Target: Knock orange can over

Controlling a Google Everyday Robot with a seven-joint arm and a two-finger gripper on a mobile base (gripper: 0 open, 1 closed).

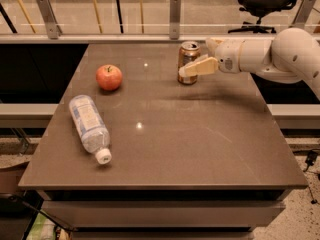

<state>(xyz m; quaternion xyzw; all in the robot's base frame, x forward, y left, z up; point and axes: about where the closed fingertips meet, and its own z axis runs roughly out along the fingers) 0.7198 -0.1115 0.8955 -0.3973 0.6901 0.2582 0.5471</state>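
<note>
No legible text on orange can (187, 54) or bottle label (86, 117), pincer (196, 57) at the can

The dark brown rectangular table (165, 154) carries a round red apple (109, 77) upper left and a clear plastic bottle (89, 126) lying at left. An orange aluminium can (187, 51) stands upper centre, with the cream gripper (198, 63) at it.

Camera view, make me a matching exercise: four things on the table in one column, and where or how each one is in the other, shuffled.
1. orange can
2. apple
3. bottle
4. pincer

A. lying on its side, front left
B. standing upright at the back
C. reaching in from the right, at the can's side
D. round and red, left of the can

Pairs: 1-B, 2-D, 3-A, 4-C.
</note>
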